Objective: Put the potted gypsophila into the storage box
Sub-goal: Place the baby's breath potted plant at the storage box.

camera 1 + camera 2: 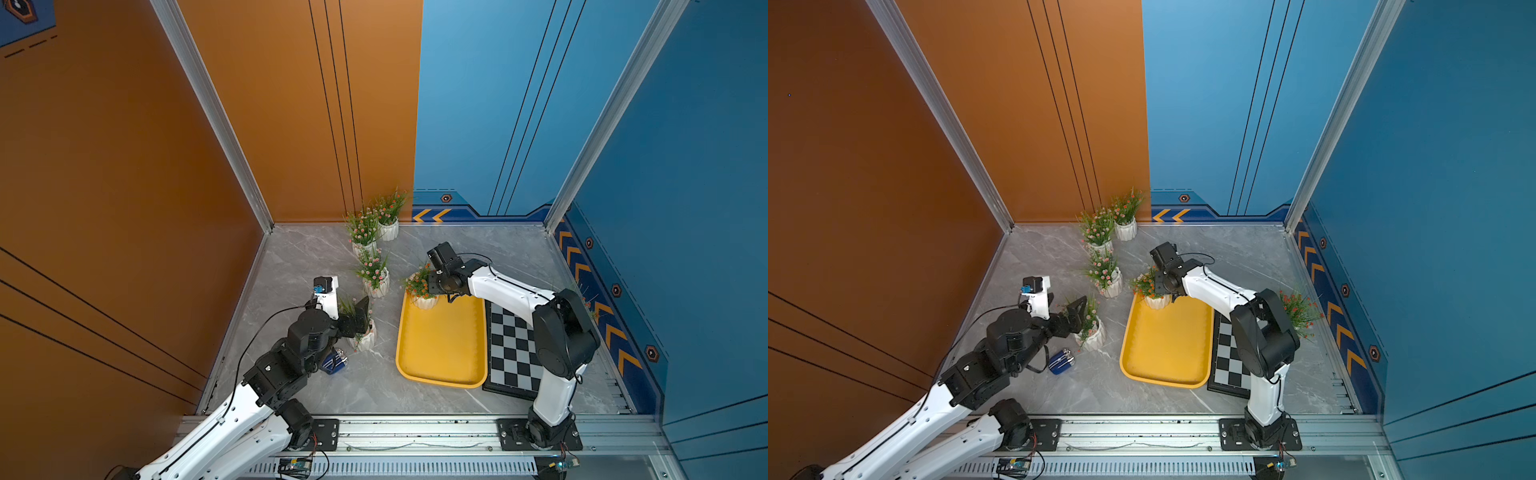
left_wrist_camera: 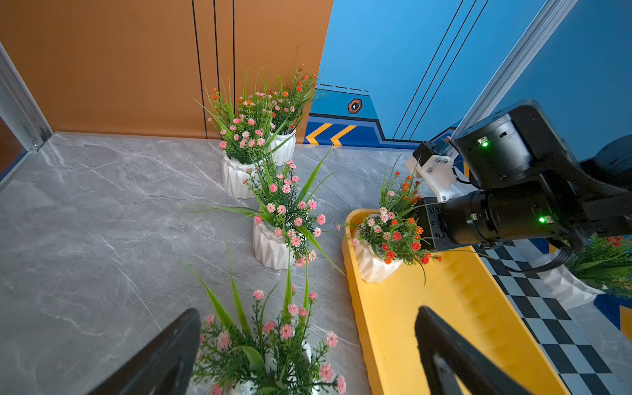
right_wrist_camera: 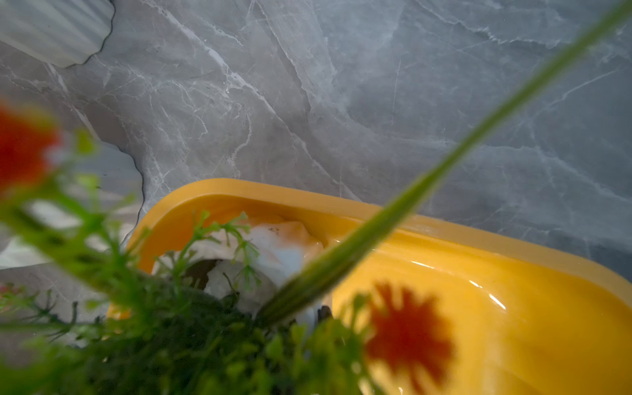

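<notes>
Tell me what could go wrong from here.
The right gripper is shut on the stems of the potted gypsophila, which stands tight in the storage box corner; pulling away, it may snag stems and tip the pot over the rim.
The left gripper, open high above another plant, may knock that pot if it comes down.

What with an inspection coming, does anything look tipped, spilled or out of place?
A small blue item lies on its side on the table by the left arm, stray among the flowerpots. Nothing looks spilled.
</notes>
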Tool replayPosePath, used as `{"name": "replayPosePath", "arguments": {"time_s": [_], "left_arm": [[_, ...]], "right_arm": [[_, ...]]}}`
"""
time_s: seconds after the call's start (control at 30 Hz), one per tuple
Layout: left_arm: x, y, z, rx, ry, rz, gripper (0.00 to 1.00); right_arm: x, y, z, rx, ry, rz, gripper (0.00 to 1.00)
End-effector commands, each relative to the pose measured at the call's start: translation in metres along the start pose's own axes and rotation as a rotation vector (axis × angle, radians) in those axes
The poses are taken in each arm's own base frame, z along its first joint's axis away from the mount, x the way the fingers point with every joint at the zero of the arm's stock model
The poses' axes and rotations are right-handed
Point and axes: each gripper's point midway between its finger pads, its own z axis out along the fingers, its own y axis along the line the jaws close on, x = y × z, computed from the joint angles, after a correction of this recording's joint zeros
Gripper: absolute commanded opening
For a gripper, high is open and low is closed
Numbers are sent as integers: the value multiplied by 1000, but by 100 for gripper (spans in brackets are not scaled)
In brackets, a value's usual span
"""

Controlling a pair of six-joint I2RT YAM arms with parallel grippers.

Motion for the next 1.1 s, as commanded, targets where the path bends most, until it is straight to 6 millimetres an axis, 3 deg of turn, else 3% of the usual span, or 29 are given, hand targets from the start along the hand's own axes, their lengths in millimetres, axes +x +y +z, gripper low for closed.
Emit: {"name": "replayPosePath", "arguments": {"time_s": [0.0, 0.1, 0.2, 0.37, 0.5, 0.63, 0.77, 0.83, 0.93, 1.07], "left_arm": [[-13, -3, -5, 4, -25, 13, 98], [-14, -6, -5, 20, -23, 12, 98], [-17, -9, -5, 35, -25, 8, 98], [-21, -25, -3, 97, -7, 11, 98], [-23, -47, 2, 168, 13, 30, 98], [-30, -75, 9, 233, 0, 71, 98], [-34, -96, 20, 277, 5, 96, 98], [-35, -105, 26, 297, 11, 107, 98], [-34, -118, 36, 327, 21, 120, 98], [-30, -145, 51, 429, 53, 138, 98]], "right_arm": [[-21, 3, -6, -10, -59, 49, 19], [-27, -8, -20, 25, -84, 41, 24], [-35, -21, -46, 44, -134, 40, 30], [-49, -56, -116, 96, -272, 66, 48], [-47, -106, -180, 180, -396, 145, 61], [-20, -175, -234, 267, -473, 307, 66], [30, -256, -273, 441, -492, 513, 72], [57, -286, -285, 514, -489, 617, 73], [91, -329, -294, 578, -505, 849, 78], [121, -371, -276, 523, -469, 1113, 76]]}}
